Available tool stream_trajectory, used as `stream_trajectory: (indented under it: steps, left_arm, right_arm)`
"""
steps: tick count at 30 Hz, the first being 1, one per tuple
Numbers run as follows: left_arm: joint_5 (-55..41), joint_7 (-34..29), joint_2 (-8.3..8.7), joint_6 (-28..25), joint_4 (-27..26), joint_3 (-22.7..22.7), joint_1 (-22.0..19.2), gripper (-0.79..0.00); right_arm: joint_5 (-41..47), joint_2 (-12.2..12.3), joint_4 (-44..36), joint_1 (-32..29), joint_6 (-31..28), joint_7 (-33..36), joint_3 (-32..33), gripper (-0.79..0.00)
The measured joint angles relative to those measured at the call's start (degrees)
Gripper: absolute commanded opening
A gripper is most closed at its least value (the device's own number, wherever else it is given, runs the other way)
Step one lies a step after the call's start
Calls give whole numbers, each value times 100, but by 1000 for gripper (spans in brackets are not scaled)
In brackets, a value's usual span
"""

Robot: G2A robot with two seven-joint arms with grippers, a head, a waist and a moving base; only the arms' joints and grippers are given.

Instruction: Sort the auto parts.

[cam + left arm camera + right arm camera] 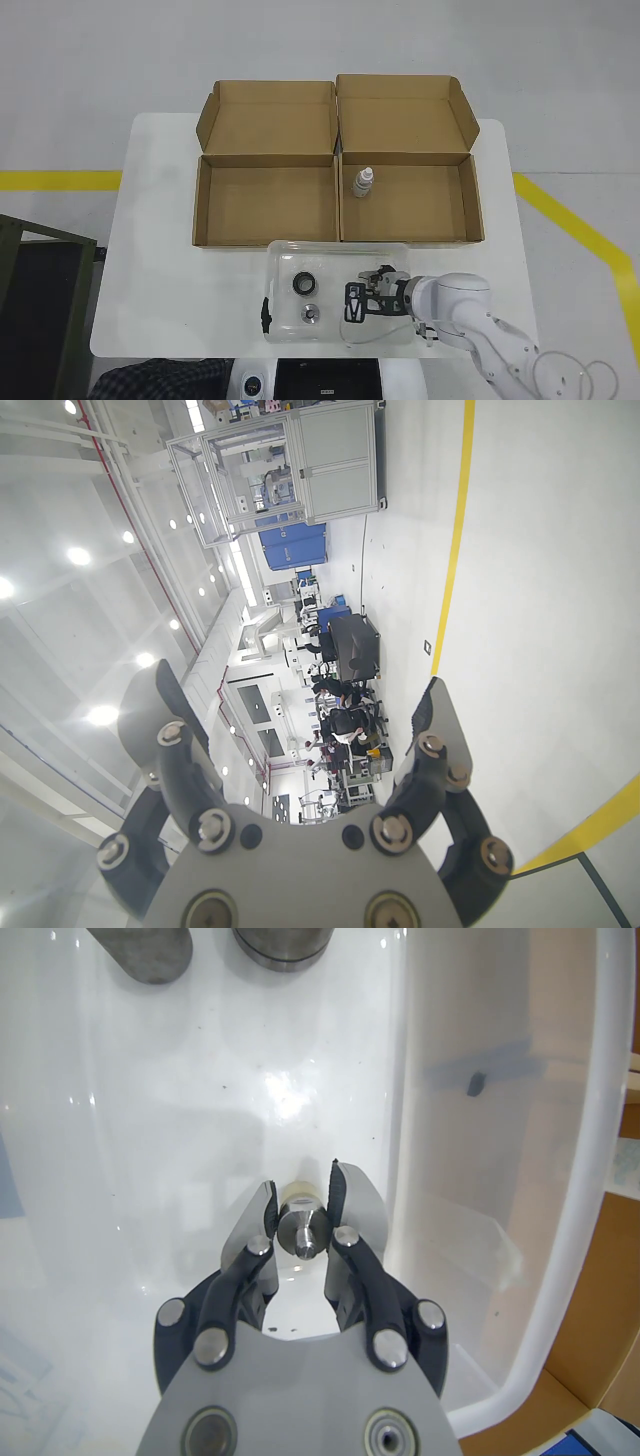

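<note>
On the bench (pixel 160 250), before two open cardboard boxes (pixel 265 205), the glossy clear plastic bin (pixel 340 244) holds the right tool (pixel 302 1188), clamped on a small stepped steel plug (pixel 300 1225) lying on the bin floor — seemingly the pickup step, needing a straight lift over the bin wall next — while the left tool (pixel 298 674) gapes wide, empty.

Table (pixel 160 250) carries left box (pixel 265 205), right box (pixel 420 205), bin (pixel 300 243)

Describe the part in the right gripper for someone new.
Find the clear bin in front of the cardboard boxes. At its right end, the right gripper pinches a stubby metal cylinder with a thin pin; the two round parts further left lie loose.
</note>
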Motion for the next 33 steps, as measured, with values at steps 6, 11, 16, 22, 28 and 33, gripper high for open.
stream_trajectory:
  steps: [6, 11, 16, 22, 28, 33]
  left_arm:
    - [0, 0, 0, 0, 0, 0, 0, 0]
    - [0, 0, 0, 0, 0, 0, 0, 0]
    - [0, 0, 0, 0, 0, 0, 0, 0]
    - [0, 0, 0, 0, 0, 0, 0, 0]
    - [0, 0, 0, 0, 0, 0, 0, 0]
    - [0, 0, 0, 0, 0, 0, 0, 0]
  right_arm:
    - [210, 11, -96, 21, -64, -224, 78, -785]
    - [508, 24, -61, 38, -105, -563, 203, -785]
    - [740, 37, 18, 24, -30, -907, 342, -785]
    - [1259, 57, 229, -28, -17, -1591, 593, -785]
    - [1726, 89, 431, -57, -185, -2177, 842, -785]
    - [2247, 102, 639, -32, -327, -2652, 1015, -785]
